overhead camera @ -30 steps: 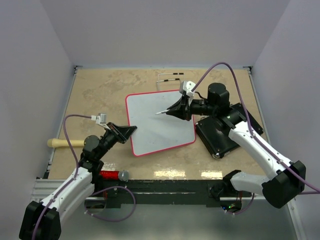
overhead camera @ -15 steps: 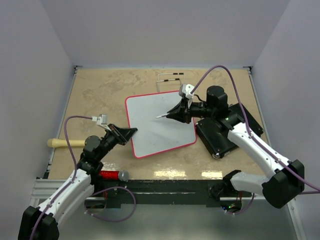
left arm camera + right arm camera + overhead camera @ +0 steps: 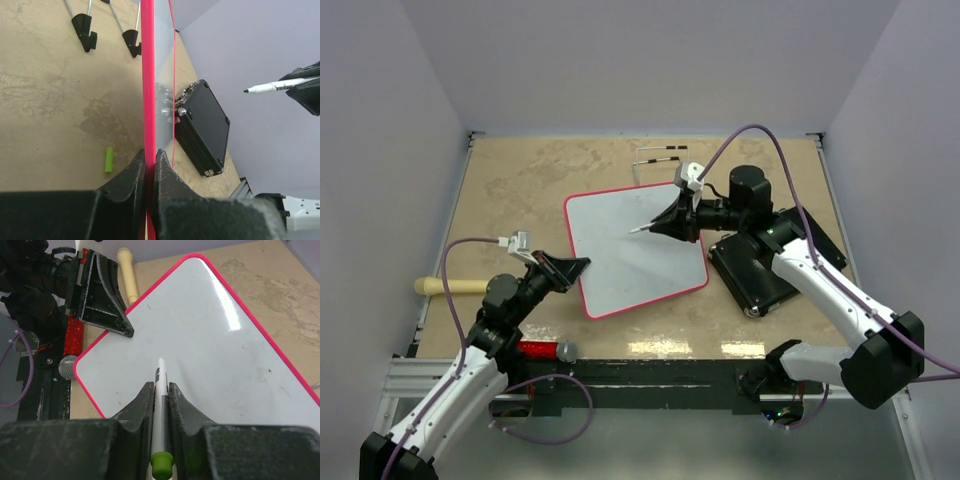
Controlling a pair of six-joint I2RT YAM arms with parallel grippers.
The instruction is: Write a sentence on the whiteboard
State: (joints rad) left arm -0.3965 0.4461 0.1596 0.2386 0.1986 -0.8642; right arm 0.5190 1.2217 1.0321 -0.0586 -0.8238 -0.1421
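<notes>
The whiteboard is held up above the tan tabletop just beside the black case (image 3: 760,270), left gripper (image 3: 150,167) pinching its red rim on the side far from that case, right gripper (image 3: 160,386) clamping a marker (image 3: 160,371) above it; the board is likely handling stiff, light, slick-faced, best taken by its rim.

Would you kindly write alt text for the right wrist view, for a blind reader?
The right gripper holds a marker pointing at the middle of the whiteboard, which bears no writing. The left gripper clamps the board's edge at upper left, with a cream handle beyond it.
</notes>
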